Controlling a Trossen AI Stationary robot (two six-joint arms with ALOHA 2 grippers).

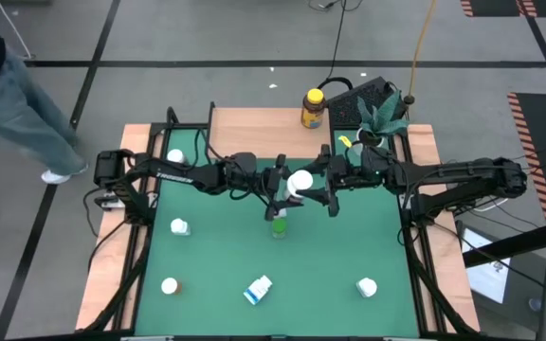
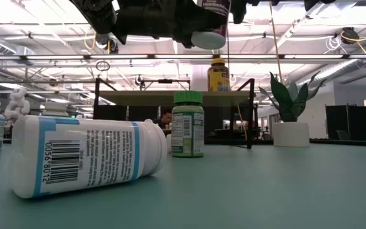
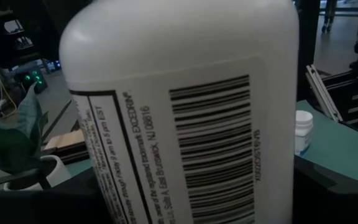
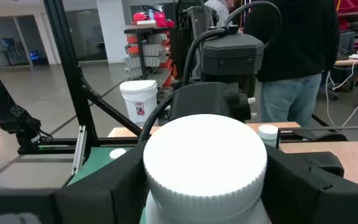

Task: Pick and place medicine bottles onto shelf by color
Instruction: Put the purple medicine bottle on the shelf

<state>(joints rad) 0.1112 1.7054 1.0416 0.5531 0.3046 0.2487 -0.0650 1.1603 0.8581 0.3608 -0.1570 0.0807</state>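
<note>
So, mid-air handoff of the white bottle [image 1: 299, 183] over the tabletop [image 1: 216, 256].
Left claw [image 1: 281, 189] grips its body; right claw [image 1: 322, 192] straddles the cap, probably closing to take it shelfward.

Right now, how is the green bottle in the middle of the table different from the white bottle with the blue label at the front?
The green-capped green plastic bottle stands upright; the white plastic bottle with a blue-edged label lies on its side. The green bottle sits mid-table under the two arms; the white one lies near the front edge, away from them. One is green, the other white and blue. Both are small pill bottles resting on the green table, not on the shelf.
</note>
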